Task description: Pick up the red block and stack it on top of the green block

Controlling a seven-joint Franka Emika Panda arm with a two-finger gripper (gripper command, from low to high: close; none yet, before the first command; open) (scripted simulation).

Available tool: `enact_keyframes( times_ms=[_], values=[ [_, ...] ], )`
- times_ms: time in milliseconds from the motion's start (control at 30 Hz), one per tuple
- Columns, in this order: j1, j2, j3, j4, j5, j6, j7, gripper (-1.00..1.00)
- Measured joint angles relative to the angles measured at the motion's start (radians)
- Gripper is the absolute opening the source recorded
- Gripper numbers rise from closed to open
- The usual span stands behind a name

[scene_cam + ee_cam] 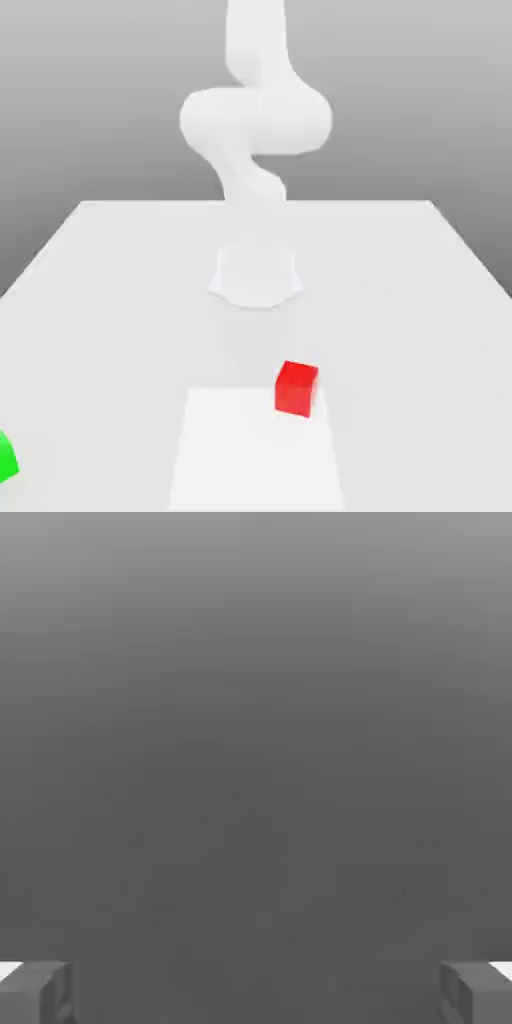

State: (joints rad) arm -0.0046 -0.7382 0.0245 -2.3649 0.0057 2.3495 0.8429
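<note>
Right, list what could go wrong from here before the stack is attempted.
1. The green block sits at the exterior view's left edge, partly cut off, far from the red block; the long carry gives a loosely gripped cube time to slip.
2. The open end effector has nothing between its fingers; a poorly centred descent could nudge the red block instead of straddling it.
3. Both cubes are small, so a slight offset at release could tip the stack.

one red block point(297, 388), one green block point(6, 458)
</note>
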Motion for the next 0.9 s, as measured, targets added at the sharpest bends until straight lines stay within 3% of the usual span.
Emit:
enact_keyframes(
  times_ms=[533,633,767,800,900],
  values=[
    [-0.016,0.525,0.168,-0.506,0.057,0.405,0.341,0.0],
    [-0.03,0.709,0.179,-0.544,0.0,0.545,0.43,0.0],
    [0.029,0.869,0.089,-0.531,-0.129,0.677,0.529,0.0],
    [0.061,0.904,0.053,-0.526,-0.147,0.707,0.542,-1.0],
    [0.061,0.904,0.054,-0.526,-0.148,0.708,0.543,-1.0]
  ],
)
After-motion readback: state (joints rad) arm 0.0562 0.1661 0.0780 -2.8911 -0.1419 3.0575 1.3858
